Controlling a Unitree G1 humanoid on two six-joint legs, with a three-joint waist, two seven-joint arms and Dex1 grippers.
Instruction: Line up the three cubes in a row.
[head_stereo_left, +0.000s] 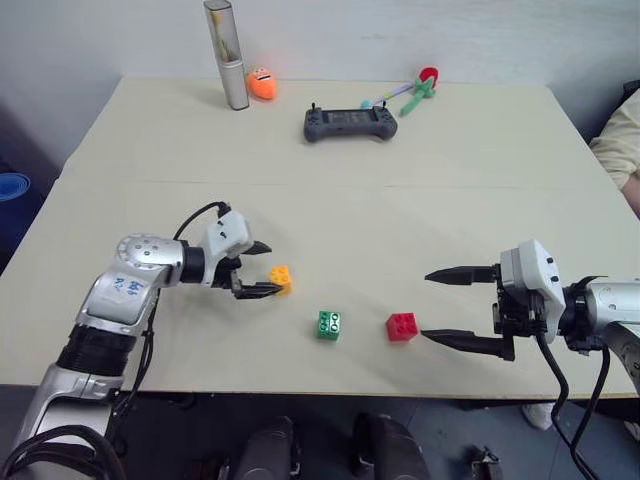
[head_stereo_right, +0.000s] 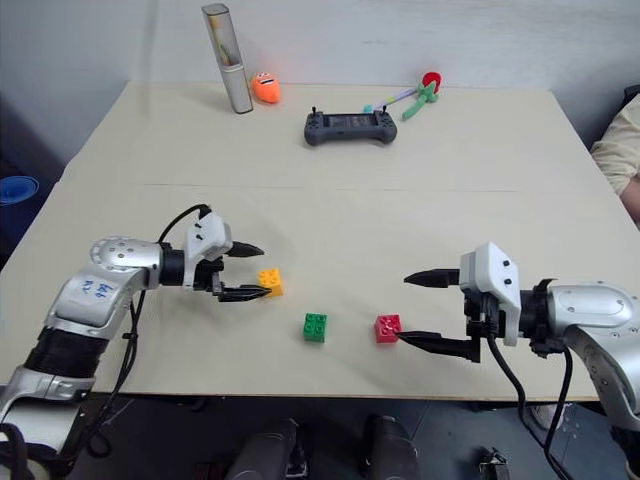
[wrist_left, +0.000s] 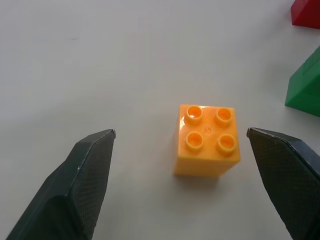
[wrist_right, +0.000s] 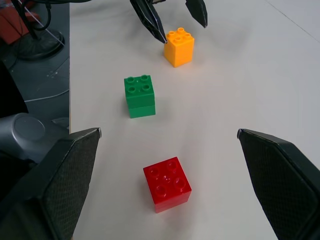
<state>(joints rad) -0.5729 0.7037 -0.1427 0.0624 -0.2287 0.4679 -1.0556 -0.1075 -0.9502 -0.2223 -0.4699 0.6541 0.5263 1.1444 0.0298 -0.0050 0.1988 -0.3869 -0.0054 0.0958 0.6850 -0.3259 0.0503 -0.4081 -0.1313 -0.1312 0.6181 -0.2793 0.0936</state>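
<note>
Since yellow-orange cube is sitting off-line w/ green cube & red cube, left gripper is bracketing it wide open, empty; right gripper is idling agape, empty.

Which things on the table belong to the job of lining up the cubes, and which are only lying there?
Belong to the job:
- yellow-orange cube
- green cube
- red cube

Only lying there:
- grey game controller
- orange round toy
- silver tube
- red and green toy
</note>
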